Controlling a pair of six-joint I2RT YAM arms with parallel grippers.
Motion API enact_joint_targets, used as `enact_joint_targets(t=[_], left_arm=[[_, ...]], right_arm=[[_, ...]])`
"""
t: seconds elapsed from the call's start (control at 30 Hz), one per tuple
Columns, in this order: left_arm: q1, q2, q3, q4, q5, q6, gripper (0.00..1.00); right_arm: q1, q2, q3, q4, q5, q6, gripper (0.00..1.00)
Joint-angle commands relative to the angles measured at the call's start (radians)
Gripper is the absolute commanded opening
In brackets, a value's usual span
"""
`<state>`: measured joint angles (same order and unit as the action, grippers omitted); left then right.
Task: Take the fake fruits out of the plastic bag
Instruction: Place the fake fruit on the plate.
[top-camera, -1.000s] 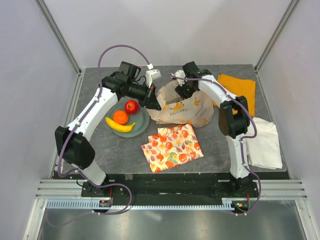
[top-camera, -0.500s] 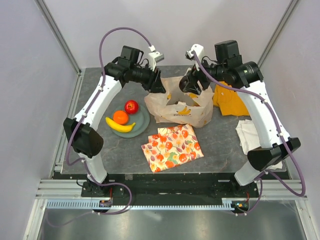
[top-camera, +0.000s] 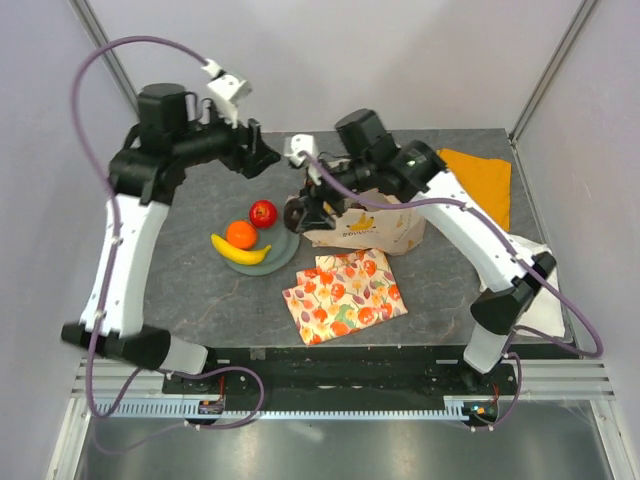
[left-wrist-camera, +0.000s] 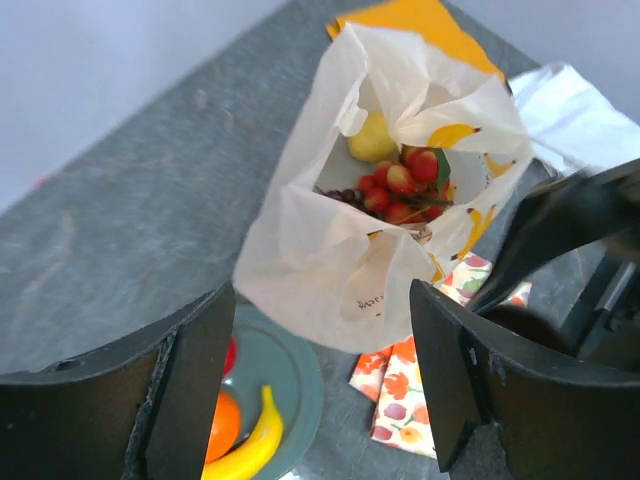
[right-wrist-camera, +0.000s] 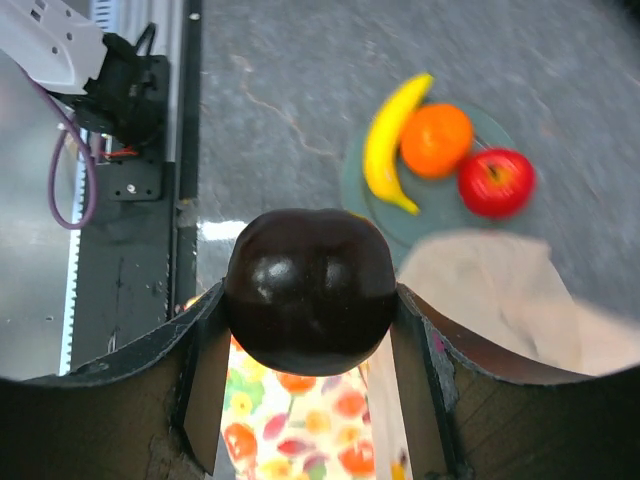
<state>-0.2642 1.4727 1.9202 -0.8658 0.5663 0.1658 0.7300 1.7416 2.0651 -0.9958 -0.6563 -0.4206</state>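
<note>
**Desk:** So, what do you have on the right side?

**Operator:** My right gripper (top-camera: 298, 213) is pinching a dark round fruit (right-wrist-camera: 308, 290), glossy and near black, with one finger on each flank. I have it above the table (top-camera: 200, 300), near the right rim of the grey-green plate (top-camera: 288, 242) and at the left side of the plastic bag (top-camera: 385, 228).

**Desk:** And the left?

**Operator:** My left gripper (top-camera: 262, 157) is raised over the table, close to the bag. Its fingers (left-wrist-camera: 190, 380) are spread wide with nothing between them. Its camera looks down into the bag's open mouth.

**Desk:** What is inside?

**Operator:** I see a yellow lemon (left-wrist-camera: 372, 140), a red grape bunch (left-wrist-camera: 402, 182) and, touching that bunch, some dark grapes (left-wrist-camera: 338, 195).

**Desk:** And on the plate?

**Operator:** A banana (top-camera: 240, 252), an orange (top-camera: 240, 234) and a red apple (top-camera: 263, 212) are packed close together.

**Desk:** What else is on the table?

**Operator:** A fruit-patterned cloth (top-camera: 345, 295) lies flat just in front of the bag. An orange cloth (top-camera: 485, 180) sits behind the bag to the right. A white cloth (top-camera: 548, 295) lies at the right edge, partly hidden by my right arm.
</note>
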Motion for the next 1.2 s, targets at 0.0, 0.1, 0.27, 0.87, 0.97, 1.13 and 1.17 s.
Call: enact_joint_targets(t=[0.0,0.1,0.27,0.87,0.97,1.13,1.17], left_arm=[[0.072,-0.167,-0.067,0.005,-0.058,-0.002,0.78],[0.105,-0.242,-0.099,0.010,-0.089,0.011,0.78],[0.115,-0.328,-0.154,-0.013,-0.085,0.034,0.79],[0.241,-0.416,-0.274,-0.038,-0.008,0.000,0.79],[0.260,-0.419,-0.279,-0.038,0.009,-0.009,0.79],[0.263,-0.416,-0.282,-0.033,0.027,-0.023,0.79],[0.263,-0.416,-0.283,-0.030,0.032,-0.028,0.79]], right_arm=[[0.095,0.116,0.050,0.108,-0.005,-0.033,0.42],[0.130,0.205,0.061,0.126,0.010,-0.040,0.41],[0.126,0.373,0.090,0.155,0.130,0.034,0.39],[0.069,0.634,0.208,0.230,0.449,0.105,0.45],[0.069,0.648,0.205,0.224,0.466,0.108,0.46],[0.069,0.664,0.194,0.212,0.475,0.123,0.48],[0.069,0.665,0.196,0.212,0.478,0.125,0.49]])
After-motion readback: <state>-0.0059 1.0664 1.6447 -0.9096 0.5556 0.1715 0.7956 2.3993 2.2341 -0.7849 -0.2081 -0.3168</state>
